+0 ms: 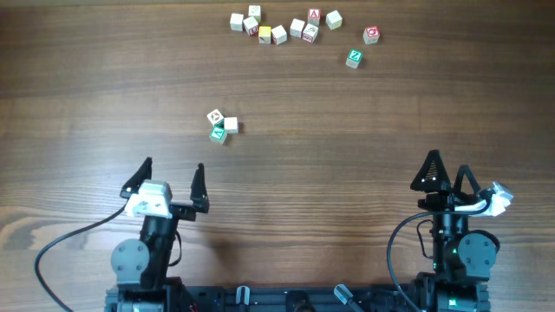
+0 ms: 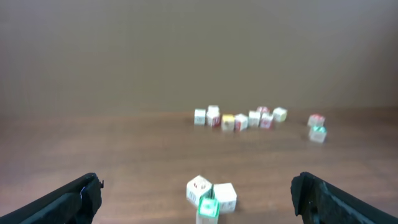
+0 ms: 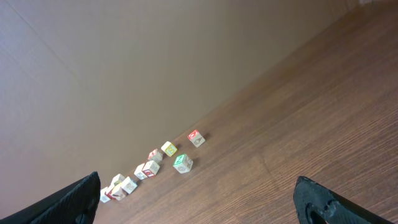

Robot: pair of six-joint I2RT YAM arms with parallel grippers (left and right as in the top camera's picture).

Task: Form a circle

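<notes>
Overhead: three-cube cluster (image 1: 222, 125) sits on the bench (image 1: 364, 156), ahead of left claw (image 1: 173, 165) — it and right claw (image 1: 447, 166) gape, empty. Left wrist: cubes touching, likely light, rigid, smooth — pinch one across opposite flat faces. Right wrist: only far spare cubes (image 3: 149, 168).

Nothing readable, honestly. Prints on the cube trio (image 1: 231, 126) and the scattered letter cubes (image 1: 279, 35) are too tiny and blurry.

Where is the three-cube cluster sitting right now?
In the overhead view the three-cube cluster sits left of centre, just ahead of the open left claw and well short of the scattered cubes along the far edge.
</notes>
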